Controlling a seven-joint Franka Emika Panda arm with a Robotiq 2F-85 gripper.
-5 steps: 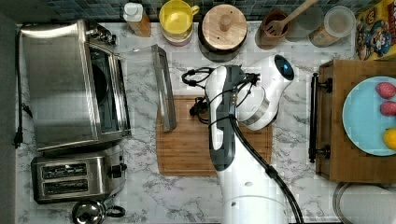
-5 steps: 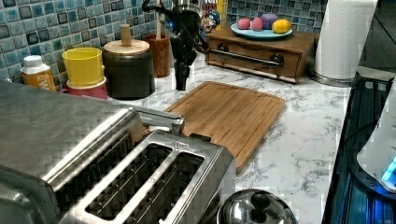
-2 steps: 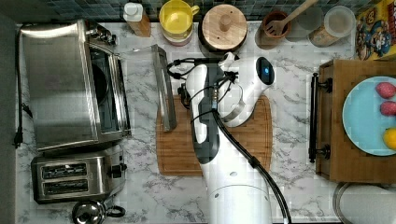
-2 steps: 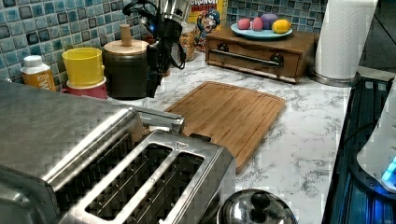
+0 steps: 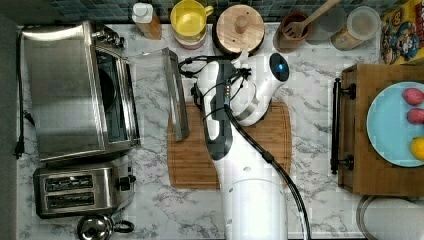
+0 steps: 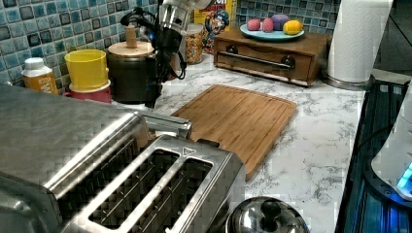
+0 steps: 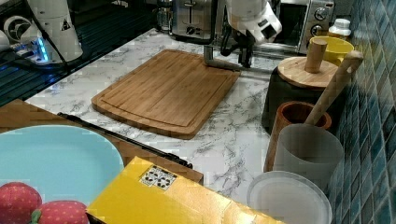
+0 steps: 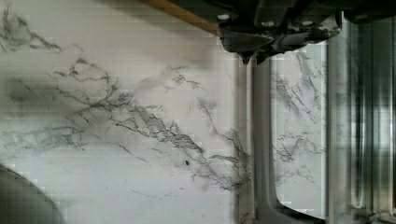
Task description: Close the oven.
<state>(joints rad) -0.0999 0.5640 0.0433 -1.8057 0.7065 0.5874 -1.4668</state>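
The white marble countertop point(image 5: 310, 165) carried the oven point(image 5: 70, 90) and a two-slot toaster point(image 5: 80, 192) along the top view's left edge, a bamboo cutting board point(image 5: 195, 160) at centre, and a wooden drawer box point(image 5: 357, 135) at the top view's right edge.

You can see a wooden cutting board point(image 5: 235, 150) lying flat on the marble counter point(image 5: 310, 200). At the top view's left sits a small two-slot toaster point(image 5: 80, 191). At the top view's right, a blue plate point(image 5: 387, 125) with fruit rests on a wooden box point(image 5: 357, 165). A yellow cup point(image 5: 189, 20) stands by the tiled wall.
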